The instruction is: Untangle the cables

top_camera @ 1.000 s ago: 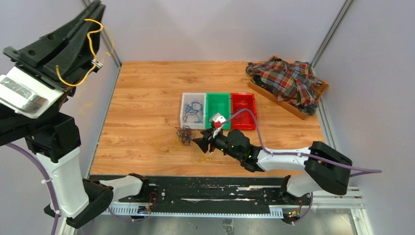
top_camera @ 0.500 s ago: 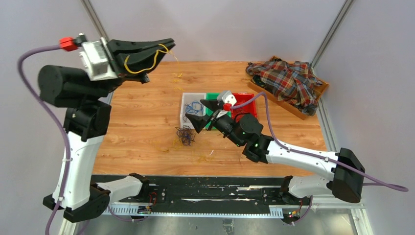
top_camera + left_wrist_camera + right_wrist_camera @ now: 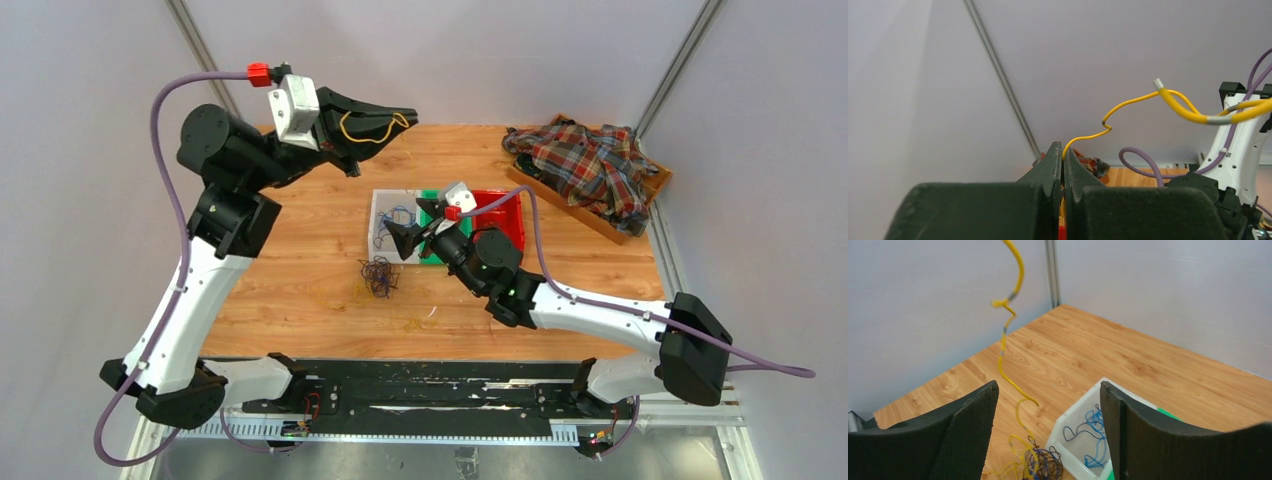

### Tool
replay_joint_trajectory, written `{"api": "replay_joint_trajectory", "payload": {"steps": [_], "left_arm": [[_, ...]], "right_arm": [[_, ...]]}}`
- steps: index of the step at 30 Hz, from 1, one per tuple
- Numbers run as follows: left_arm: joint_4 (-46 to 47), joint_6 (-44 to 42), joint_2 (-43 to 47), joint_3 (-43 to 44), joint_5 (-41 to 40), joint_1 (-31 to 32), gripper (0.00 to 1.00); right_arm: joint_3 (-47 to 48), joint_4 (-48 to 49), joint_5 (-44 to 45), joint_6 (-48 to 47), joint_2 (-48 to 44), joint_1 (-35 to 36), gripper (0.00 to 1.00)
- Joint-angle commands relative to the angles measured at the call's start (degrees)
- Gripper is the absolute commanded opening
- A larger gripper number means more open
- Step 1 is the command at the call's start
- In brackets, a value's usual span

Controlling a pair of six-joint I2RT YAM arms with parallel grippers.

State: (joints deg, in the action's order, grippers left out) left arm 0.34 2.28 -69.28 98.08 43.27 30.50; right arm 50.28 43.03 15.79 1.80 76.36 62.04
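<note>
The cables lie as a dark, blue and yellow clump (image 3: 378,275) on the wooden table (image 3: 300,200), just in front of the white bin; the right wrist view has the clump (image 3: 1044,465) at its bottom edge. My left gripper (image 3: 408,113) is raised high above the table's back and shut on a yellow cable (image 3: 366,128), which leaves the closed jaws (image 3: 1063,156) and curls away as a yellow cable (image 3: 1128,104). In the right wrist view a yellow cable (image 3: 1007,342) hangs down toward the clump. My right gripper (image 3: 412,226) hovers open over the white bin, nothing between its fingers (image 3: 1048,390).
A white bin (image 3: 380,238) holding blue cables (image 3: 1090,427), a green bin (image 3: 446,200) and a red bin (image 3: 500,215) stand side by side mid-table. A plaid shirt (image 3: 590,165) fills a wooden tray at the back right. Loose yellow strands (image 3: 340,295) lie beside the clump.
My left arm swung from the far left to above the table's back, still gripping the yellow cable. My right gripper opened and moved up and back from the clump to the bins.
</note>
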Motion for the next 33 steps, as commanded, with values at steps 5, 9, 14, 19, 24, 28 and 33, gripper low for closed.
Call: {"api": "replay_joint_trajectory", "payload": {"steps": [5,9,14,19,24,28,33], "left_arm": [[-0.25,-3.65,-2.26,-7.01,-3.47,3.24,0.00],[-0.25,-5.31,-6.36,-7.68,-5.64,3.69,0.00],[-0.34,-7.28,-12.99,-5.37,-7.15,3.69,0.00],[-0.31,-7.61,-19.22,-1.42,-7.40,3.98,0.01],[-1.49,-9.54,-23.95,0.46,-8.04,3.96,0.00],[-1.52,-9.58,-26.57,1.53,-8.39,4.03,0.00],[-2.28,-9.06,-29.17,3.01,-9.18,4.36,0.00]], "right_arm": [[-6.91,-3.95,11.39,0.92,-7.98,-4.88,0.72],[-12.35,-9.44,18.09,2.34,-13.08,-8.83,0.72],[-15.96,-20.48,21.28,9.49,-17.53,-14.91,0.72],[-19.96,-24.21,22.95,11.47,-22.76,-17.31,0.69],[-21.70,-28.09,24.25,12.52,-27.24,-17.97,0.68],[-22.80,-29.92,24.52,13.78,-29.82,-18.09,0.67],[-22.96,-31.33,24.86,13.97,-31.29,-18.33,0.67]]}}
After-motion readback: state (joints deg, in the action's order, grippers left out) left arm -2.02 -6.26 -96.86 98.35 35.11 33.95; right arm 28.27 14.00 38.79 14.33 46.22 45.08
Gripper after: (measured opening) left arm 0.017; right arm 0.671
